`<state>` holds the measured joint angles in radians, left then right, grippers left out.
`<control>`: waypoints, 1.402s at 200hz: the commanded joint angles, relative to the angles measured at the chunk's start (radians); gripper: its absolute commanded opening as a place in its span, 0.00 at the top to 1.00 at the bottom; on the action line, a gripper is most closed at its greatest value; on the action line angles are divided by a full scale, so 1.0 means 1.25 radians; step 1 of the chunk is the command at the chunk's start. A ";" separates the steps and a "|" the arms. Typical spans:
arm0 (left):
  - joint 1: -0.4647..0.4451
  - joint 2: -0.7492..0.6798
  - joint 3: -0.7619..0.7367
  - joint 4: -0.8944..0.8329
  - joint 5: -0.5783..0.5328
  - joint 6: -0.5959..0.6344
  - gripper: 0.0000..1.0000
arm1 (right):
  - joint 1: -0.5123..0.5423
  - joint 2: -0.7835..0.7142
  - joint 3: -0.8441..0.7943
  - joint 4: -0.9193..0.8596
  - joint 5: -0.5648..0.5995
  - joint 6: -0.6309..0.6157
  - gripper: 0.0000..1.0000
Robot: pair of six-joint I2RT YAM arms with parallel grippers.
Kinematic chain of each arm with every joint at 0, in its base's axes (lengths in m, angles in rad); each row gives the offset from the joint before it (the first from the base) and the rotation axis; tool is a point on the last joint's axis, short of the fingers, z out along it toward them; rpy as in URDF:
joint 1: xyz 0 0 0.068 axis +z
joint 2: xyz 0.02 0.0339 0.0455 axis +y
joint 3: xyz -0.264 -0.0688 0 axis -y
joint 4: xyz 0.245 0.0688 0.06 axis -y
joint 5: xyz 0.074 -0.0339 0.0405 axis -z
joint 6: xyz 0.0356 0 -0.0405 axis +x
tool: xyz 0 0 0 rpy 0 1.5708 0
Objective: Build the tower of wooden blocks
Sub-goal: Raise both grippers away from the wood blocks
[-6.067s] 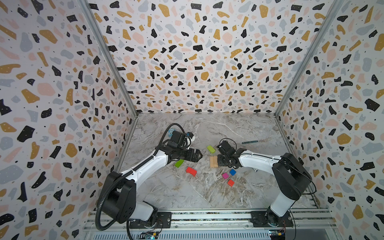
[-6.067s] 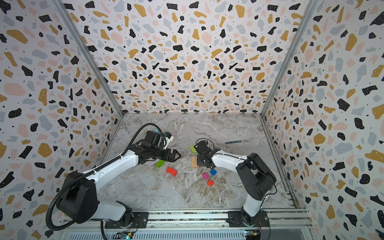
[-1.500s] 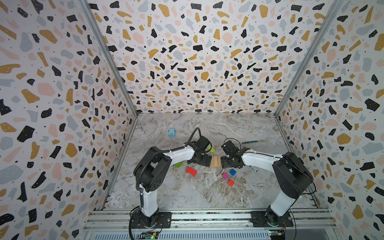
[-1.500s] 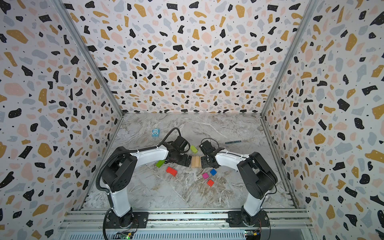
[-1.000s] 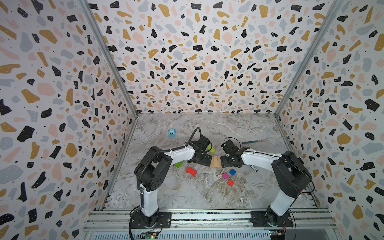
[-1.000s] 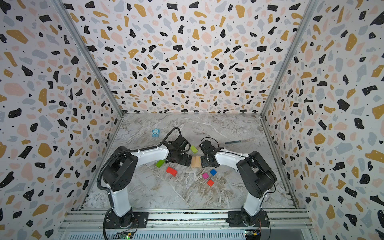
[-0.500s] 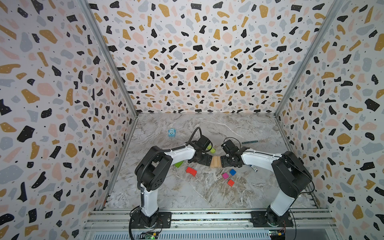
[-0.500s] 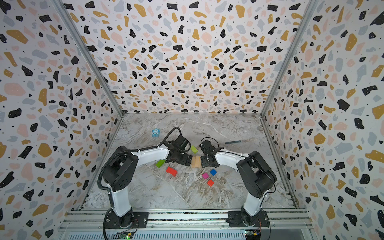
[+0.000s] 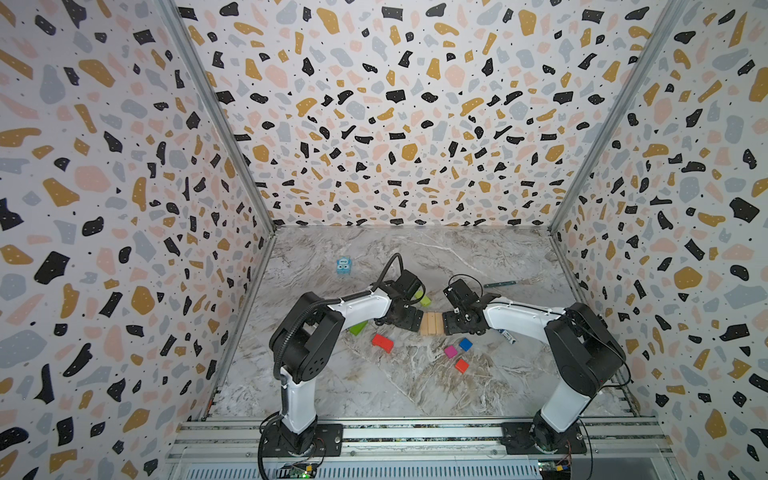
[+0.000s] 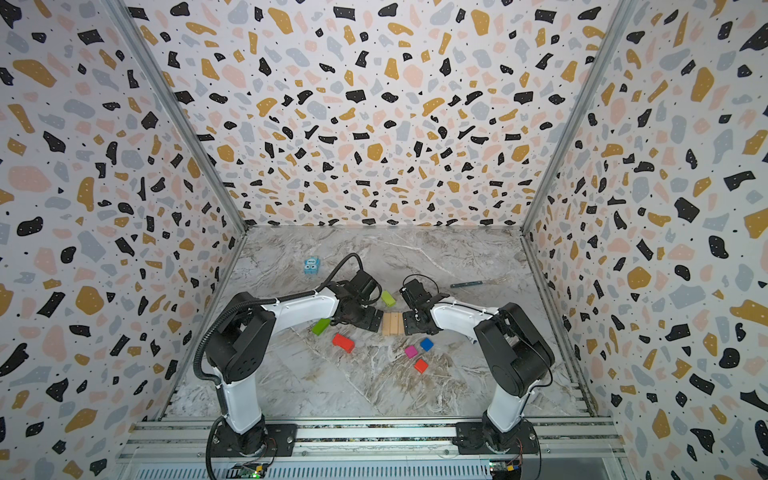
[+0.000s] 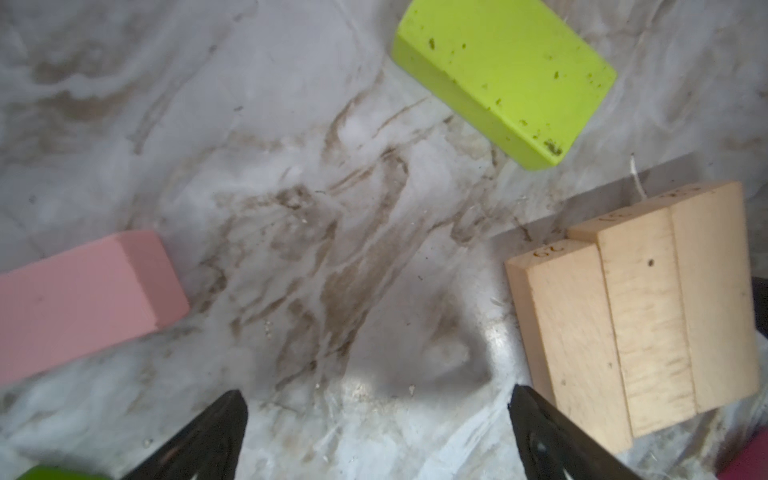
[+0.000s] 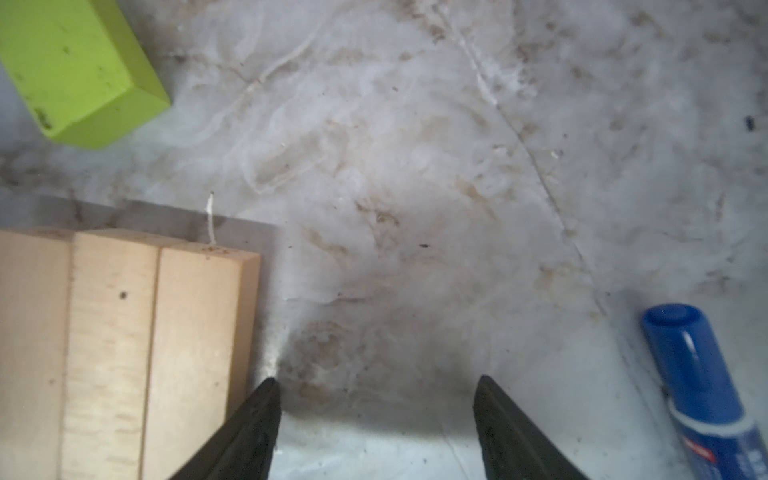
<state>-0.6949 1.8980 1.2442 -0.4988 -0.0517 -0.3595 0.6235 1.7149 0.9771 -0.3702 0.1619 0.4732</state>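
Lowest in a top view, closest to me, sits the orange-red cube (image 9: 461,365). Just above it are the magenta cube (image 9: 450,351) and the blue cube (image 9: 465,344). To their left lies the red block (image 9: 382,343), and a green block (image 9: 358,328) lies up and left of that.

In the middle of the frame are the three tan blocks (image 9: 431,323). They lie flat on the counter (image 9: 374,395), side by side, and make one square. This is the bottom of the tower, and nothing is on it yet.

My left hand (image 9: 409,320) is at the square's left side and my right hand (image 9: 451,323) is at its right side. Both look to be right up against the wood. Both hands are open and hold nothing.

I think my job now is to make this square snug. I push softly from both sides at once. I stay low, so no block tips up. I push straight, so the middle block does not slip out. I check that the ends line up before I let go.

A pink block (image 11: 83,299) waits near my left hand. A marker pen (image 12: 698,374) lies near my right hand, and I must not bump it.

Just above the square is the lime-green block (image 9: 424,298). Far off, up and to the left, stands a pale blue box (image 9: 344,266).
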 commanded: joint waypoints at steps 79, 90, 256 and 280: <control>0.030 -0.149 0.028 -0.055 -0.054 0.073 0.00 | -0.009 -0.127 0.057 -0.087 0.020 -0.032 0.15; 0.043 -0.177 0.018 -0.053 -0.051 0.073 0.00 | -0.009 -0.133 0.065 -0.099 0.013 -0.035 0.14; 0.260 -0.452 -0.226 0.091 0.128 0.088 0.00 | 0.069 -0.114 0.184 -0.163 -0.103 -0.009 0.15; 0.279 -0.459 -0.230 0.094 0.132 0.086 0.00 | 0.090 -0.094 0.200 -0.133 -0.130 0.017 0.16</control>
<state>-0.3706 1.3510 0.9649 -0.4385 0.0746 -0.2470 0.7113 1.5787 1.1839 -0.5510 0.0418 0.4549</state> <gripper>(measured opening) 0.998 0.845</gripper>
